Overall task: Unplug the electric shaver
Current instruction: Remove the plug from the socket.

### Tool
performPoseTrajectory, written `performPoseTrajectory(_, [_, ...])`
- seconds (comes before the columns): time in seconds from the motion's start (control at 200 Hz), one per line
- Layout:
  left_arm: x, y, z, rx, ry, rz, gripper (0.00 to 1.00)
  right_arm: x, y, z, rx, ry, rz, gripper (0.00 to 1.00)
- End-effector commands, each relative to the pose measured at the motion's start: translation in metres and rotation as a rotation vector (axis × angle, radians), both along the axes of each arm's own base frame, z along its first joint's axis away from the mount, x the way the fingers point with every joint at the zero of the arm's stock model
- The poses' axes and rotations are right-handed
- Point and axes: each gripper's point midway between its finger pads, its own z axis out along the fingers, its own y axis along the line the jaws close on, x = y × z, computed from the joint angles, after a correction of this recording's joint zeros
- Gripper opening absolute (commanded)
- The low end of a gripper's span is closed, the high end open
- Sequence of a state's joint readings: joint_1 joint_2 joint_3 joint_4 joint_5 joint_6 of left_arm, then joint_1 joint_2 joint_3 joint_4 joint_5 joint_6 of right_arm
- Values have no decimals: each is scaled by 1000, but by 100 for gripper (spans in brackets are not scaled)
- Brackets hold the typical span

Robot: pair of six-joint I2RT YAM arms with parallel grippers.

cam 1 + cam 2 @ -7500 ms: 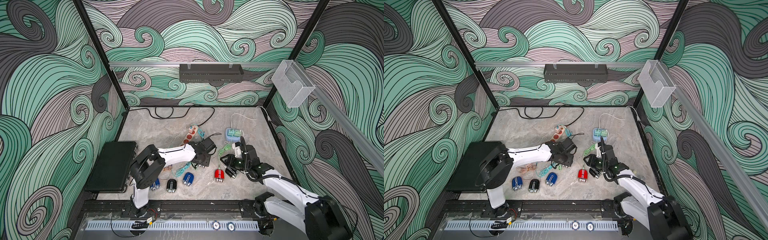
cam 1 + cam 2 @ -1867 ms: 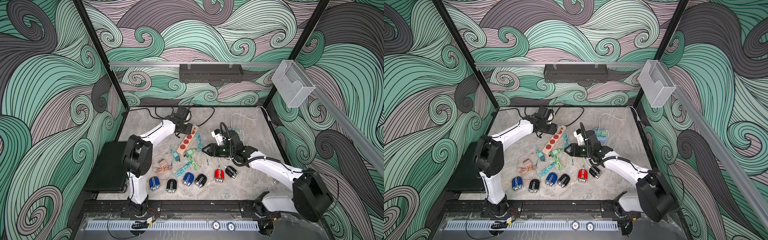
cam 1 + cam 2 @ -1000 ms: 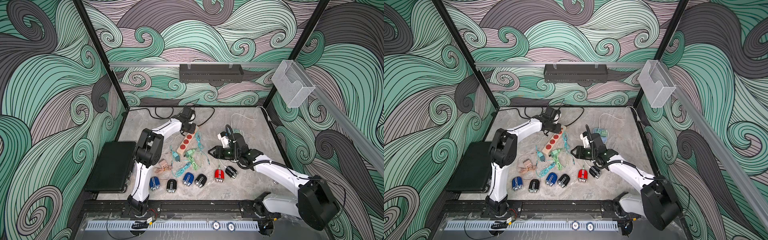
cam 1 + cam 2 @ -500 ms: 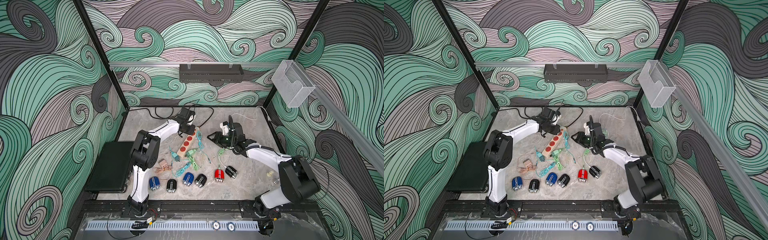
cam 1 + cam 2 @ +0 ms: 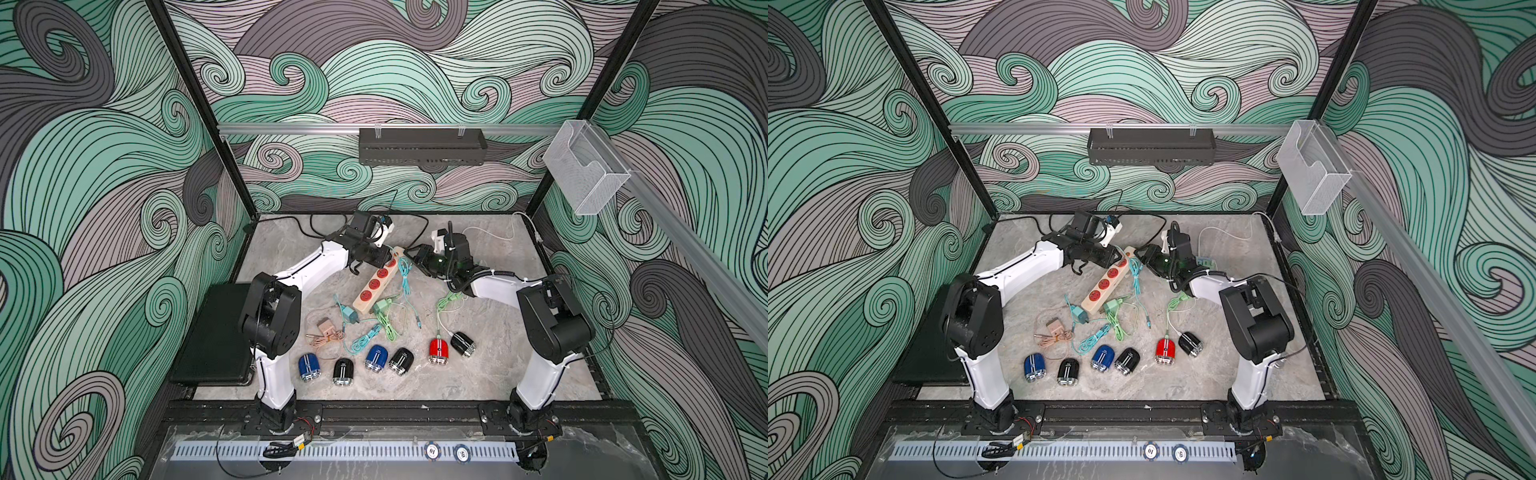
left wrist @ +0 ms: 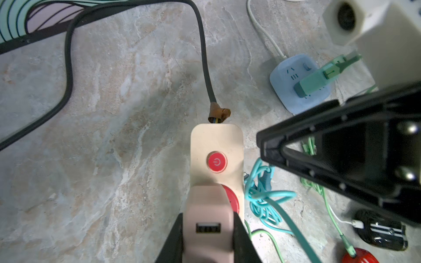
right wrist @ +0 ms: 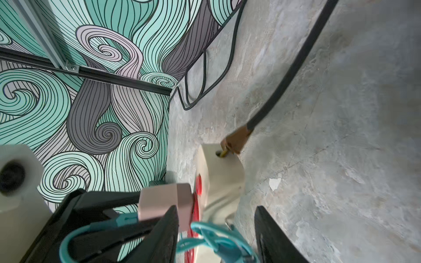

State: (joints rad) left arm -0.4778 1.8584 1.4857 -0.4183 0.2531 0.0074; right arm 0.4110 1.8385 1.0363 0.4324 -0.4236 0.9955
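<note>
Several small electric shavers lie near the table's front, among them a red one point(image 5: 438, 350) with a green cable and a black one point(image 5: 462, 344) with a white cable. At the far end of the beige power strip point(image 5: 376, 286), beside its red button point(image 6: 216, 161), my left gripper point(image 6: 208, 216) is shut on a pink USB adapter point(image 6: 208, 205) whose port is empty. My right gripper point(image 7: 216, 209) is open, its jaws straddling that same end of the strip point(image 7: 218, 175) over a teal cable point(image 7: 216, 239).
A blue socket block point(image 6: 298, 84) with a green adapter plugged in sits behind the right arm. Teal, green and pink cables point(image 5: 374, 328) tangle beside the strip. The strip's black cord point(image 6: 202, 57) loops to the back wall. A black pad point(image 5: 212, 332) lies at the left.
My right gripper swung from the middle of the table to the strip's far end and its jaws spread wider. My left gripper closed on the pink adapter.
</note>
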Motion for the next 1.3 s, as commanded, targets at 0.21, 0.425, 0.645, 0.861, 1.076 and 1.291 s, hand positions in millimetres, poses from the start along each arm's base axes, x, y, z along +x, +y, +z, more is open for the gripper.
performPoseTrajectory(0.21, [-3,-12,50,-150,-90,-48,2,14,8,5,97,-24,-14,58])
performPoseTrajectory(0.425, [-8,-15,57,-182,-92,-71,2,13,15,6,152,-24,8,55])
performPoseTrajectory(0.645, [-14,-15,62,-227,-55,-96,1,13,10,4,165,-30,-8,41])
performPoseTrajectory(0.861, [-14,-3,66,-240,-23,-108,0,10,5,3,173,-42,-14,28])
performPoseTrajectory(1.076, [-6,11,79,-347,27,-102,0,7,-1,8,182,-68,-16,21])
performPoseTrajectory(1.291, [0,17,75,-392,55,-128,0,6,-4,8,189,-67,-26,17])
